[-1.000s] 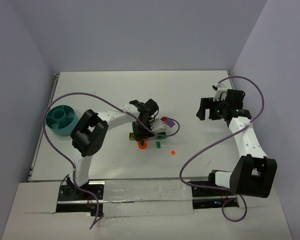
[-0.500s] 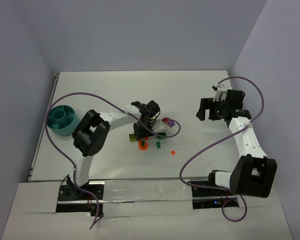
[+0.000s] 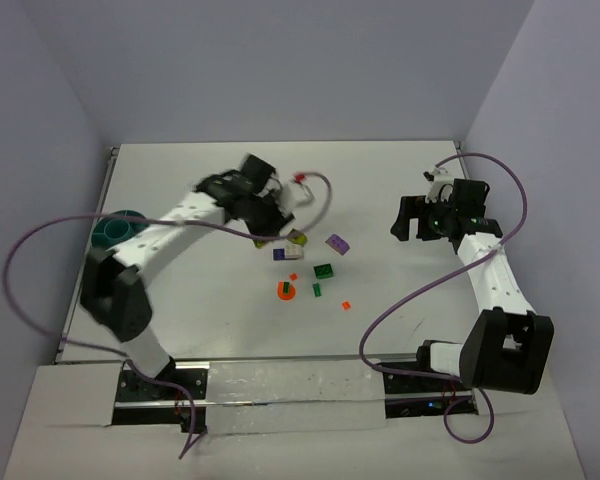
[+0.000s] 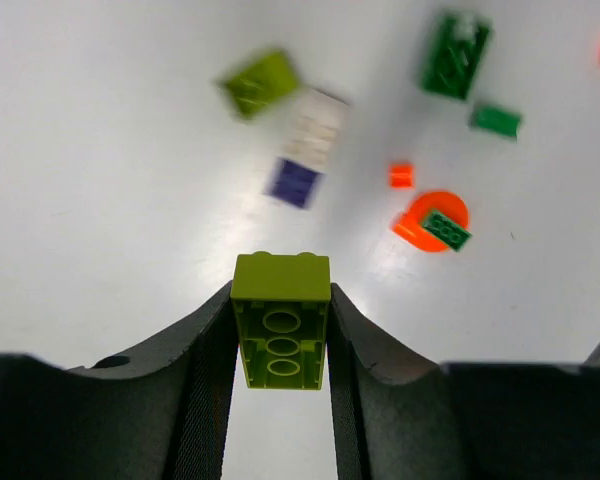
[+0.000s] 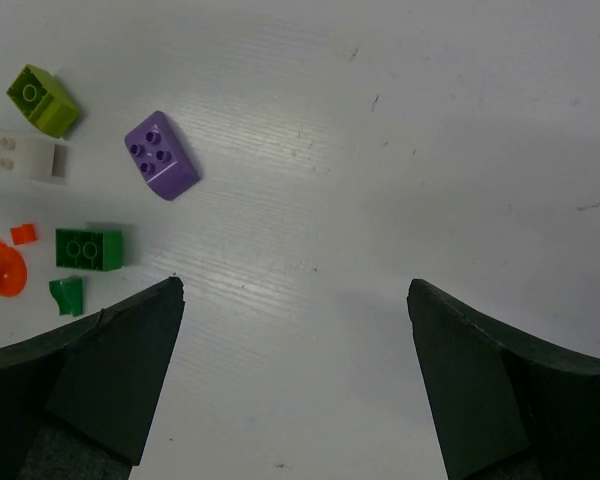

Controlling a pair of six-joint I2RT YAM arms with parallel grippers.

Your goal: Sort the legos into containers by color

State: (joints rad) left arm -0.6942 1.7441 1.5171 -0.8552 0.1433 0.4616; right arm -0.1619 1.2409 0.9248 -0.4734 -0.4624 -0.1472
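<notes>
Loose legos (image 3: 317, 290) unsorted at centre of top view: orange bit (image 3: 346, 304), orange round (image 3: 285, 290), dark green brick (image 3: 323, 270), white brick (image 3: 283, 253), purple brick (image 3: 337, 243), loose lime brick (image 3: 297, 238).
Left gripper (image 4: 280, 292) above them, jaws pinching held lime brick (image 4: 280, 335), clear of surface (image 3: 230, 330).
Bowl (image 3: 106, 234) at left edge, mostly behind arm; contents hidden.
Right gripper (image 5: 295, 285) at right, jaws spread wide, nothing between.
Judgement: early stage. One brick lifted, not yet in bowl; at least six left.
No readable writing or brands.
</notes>
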